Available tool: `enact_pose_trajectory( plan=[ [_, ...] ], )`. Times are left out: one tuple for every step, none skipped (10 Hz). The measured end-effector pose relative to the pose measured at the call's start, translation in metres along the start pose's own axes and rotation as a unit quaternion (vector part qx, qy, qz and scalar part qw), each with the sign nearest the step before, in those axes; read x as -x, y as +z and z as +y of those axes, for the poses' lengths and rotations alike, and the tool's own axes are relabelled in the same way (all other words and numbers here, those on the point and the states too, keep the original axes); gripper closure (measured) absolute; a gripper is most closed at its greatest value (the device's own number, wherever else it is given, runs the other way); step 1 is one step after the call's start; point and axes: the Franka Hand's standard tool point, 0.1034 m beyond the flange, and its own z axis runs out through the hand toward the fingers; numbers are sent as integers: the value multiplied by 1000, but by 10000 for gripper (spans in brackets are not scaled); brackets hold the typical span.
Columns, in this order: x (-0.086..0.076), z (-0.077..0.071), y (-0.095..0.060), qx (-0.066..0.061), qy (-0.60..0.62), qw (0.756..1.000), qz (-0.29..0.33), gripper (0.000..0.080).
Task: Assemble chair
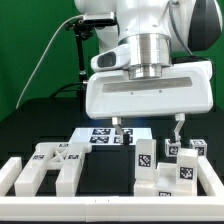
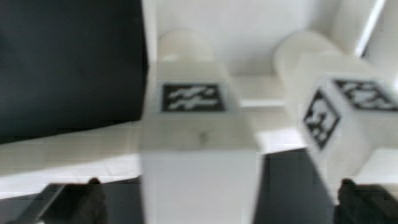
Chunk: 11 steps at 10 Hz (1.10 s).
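Note:
The chair lies in loose matte white parts with black-and-white tags. A flat panel (image 1: pixel 103 137) rests behind the middle, blocky bars (image 1: pixel 48 168) lie at the exterior view's left, and upright pieces (image 1: pixel 150 165) and cubes (image 1: pixel 187 160) stand at its right. My gripper (image 1: pixel 148 128) hangs open just above the upright pieces. In the wrist view the gripper (image 2: pixel 222 205) straddles a tagged white bar (image 2: pixel 196 140) without touching it; dark fingertips (image 2: pixel 80 202) show on either side. A second tagged bar (image 2: pixel 342 110) lies beside the first.
Plain white border rails (image 1: pixel 110 210) frame the black table along the front and the exterior view's left. A pale cable hangs behind the arm against the green backdrop.

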Motion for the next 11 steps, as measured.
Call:
enact_pose_trajectory(
  plan=[
    [7,3,4,-8,5,998,-58,150],
    [8,5,3,-17,12,993,-115,150],
    [7,7,4,-22,19,987,-160,150],
    [3,7,10,-21,21,984,-174,150],
    [2,7,14,-20,23,984,-174,150],
    [2,7,14,-18,36,984,-174,150],
    [2,7,14,-17,37,984,-174,286],
    [3,7,15,-12,72,982,-175,286],
    [3,6,15,-4,124,977,-176,425],
    [3,6,15,6,175,969,-176,515],
    [3,6,15,13,215,961,-175,515]
  ],
)
